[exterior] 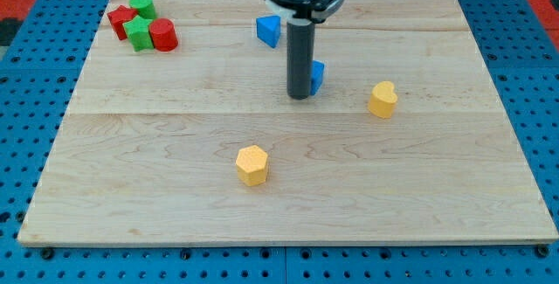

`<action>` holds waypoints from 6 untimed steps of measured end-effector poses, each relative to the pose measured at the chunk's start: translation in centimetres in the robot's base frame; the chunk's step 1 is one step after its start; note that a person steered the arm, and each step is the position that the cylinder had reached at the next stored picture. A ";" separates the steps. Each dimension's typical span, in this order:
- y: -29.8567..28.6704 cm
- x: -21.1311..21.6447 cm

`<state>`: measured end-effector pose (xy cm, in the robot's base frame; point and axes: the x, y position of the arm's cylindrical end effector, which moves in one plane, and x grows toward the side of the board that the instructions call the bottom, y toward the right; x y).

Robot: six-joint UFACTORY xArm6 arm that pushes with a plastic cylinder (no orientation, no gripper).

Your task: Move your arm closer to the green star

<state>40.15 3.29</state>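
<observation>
The green star (137, 32) lies near the view's top left in a tight cluster, touching a red star-like block (120, 21) on its left, a red cylinder (163, 35) on its right and a second green block (143, 6) above it. My tip (300, 96) rests on the board near the centre, far to the right of the green star. A blue block (316, 75) sits right against the rod's right side, partly hidden by it.
A blue triangle-like block (269, 30) lies up and left of the rod. A yellow block (383, 99) lies right of the tip. A yellow hexagon (251, 165) lies below the tip. The wooden board (131, 188) is ringed by a blue perforated table.
</observation>
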 end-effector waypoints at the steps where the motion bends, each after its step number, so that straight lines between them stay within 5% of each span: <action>1: 2.2 -1.1; 2: -4.6 2.1; 4: -25.0 1.2; 6: -27.5 -9.7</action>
